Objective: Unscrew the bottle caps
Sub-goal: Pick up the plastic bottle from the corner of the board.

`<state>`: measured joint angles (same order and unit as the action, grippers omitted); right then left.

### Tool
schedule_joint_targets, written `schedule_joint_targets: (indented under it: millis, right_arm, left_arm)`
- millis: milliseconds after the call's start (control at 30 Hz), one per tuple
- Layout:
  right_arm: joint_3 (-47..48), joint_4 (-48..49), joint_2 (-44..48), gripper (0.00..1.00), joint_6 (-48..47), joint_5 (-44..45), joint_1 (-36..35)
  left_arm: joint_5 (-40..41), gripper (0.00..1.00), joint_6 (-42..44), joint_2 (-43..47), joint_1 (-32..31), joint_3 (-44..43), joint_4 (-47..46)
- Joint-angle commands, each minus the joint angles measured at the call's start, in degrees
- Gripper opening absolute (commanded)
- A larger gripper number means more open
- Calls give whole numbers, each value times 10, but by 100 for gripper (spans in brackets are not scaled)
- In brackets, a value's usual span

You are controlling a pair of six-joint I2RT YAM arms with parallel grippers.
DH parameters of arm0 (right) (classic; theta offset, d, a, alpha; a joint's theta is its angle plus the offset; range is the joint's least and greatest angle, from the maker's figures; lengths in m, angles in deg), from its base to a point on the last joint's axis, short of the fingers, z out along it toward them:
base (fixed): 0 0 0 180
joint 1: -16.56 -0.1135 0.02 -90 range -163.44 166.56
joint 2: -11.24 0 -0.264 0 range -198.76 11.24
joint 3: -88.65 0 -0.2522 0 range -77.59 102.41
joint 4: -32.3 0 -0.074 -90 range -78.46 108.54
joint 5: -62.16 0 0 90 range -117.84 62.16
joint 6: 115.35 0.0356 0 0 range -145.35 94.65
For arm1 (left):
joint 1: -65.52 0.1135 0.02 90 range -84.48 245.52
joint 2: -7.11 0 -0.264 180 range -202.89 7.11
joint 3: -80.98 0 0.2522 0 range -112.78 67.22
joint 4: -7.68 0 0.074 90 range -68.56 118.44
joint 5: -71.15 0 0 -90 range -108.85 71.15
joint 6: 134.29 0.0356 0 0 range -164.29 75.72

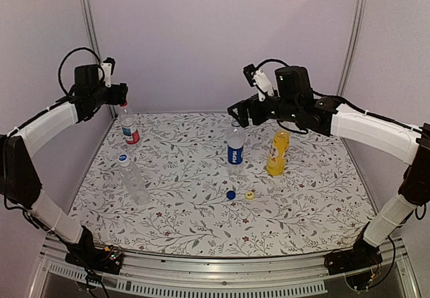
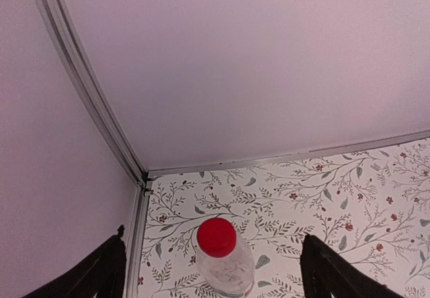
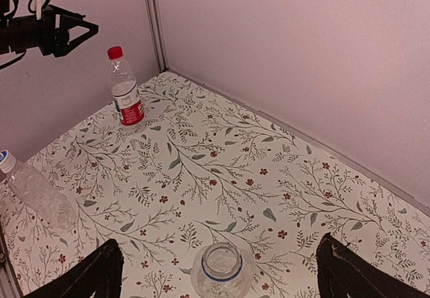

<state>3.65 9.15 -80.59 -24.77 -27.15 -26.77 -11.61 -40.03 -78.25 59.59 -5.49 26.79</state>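
Left fingers: apart, poised over the red-capped bottle in the surface's far left corner, lined up to grip its cap.
Right fingers: apart above the uncapped blue-label bottle, mid-surface.

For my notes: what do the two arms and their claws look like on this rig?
Both arms have white link covers, left arm and right arm, with black joints and bases. Each ends in a black claw, left claw and right claw, with tapered dark fingers. A small white piece sits on each wrist, and black cables loop above them.
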Motion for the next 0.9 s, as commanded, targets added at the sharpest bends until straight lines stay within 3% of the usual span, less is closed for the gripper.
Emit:
schedule_joint_targets:
  millis: [0, 467, 867]
  right_arm:
    - [-10, 7, 10, 99, 3, -23, 2]
    - [-13, 0, 2, 99, 7, -34, 2]
    - [-18, -6, -1, 99, 7, -39, 2]
  left_arm:
    - [-59, 88, -26, -44, 29, -34, 18]
    - [-125, 73, -41, -173, 59, -114, 31]
    - [-127, 52, -43, -181, 59, -81, 8]
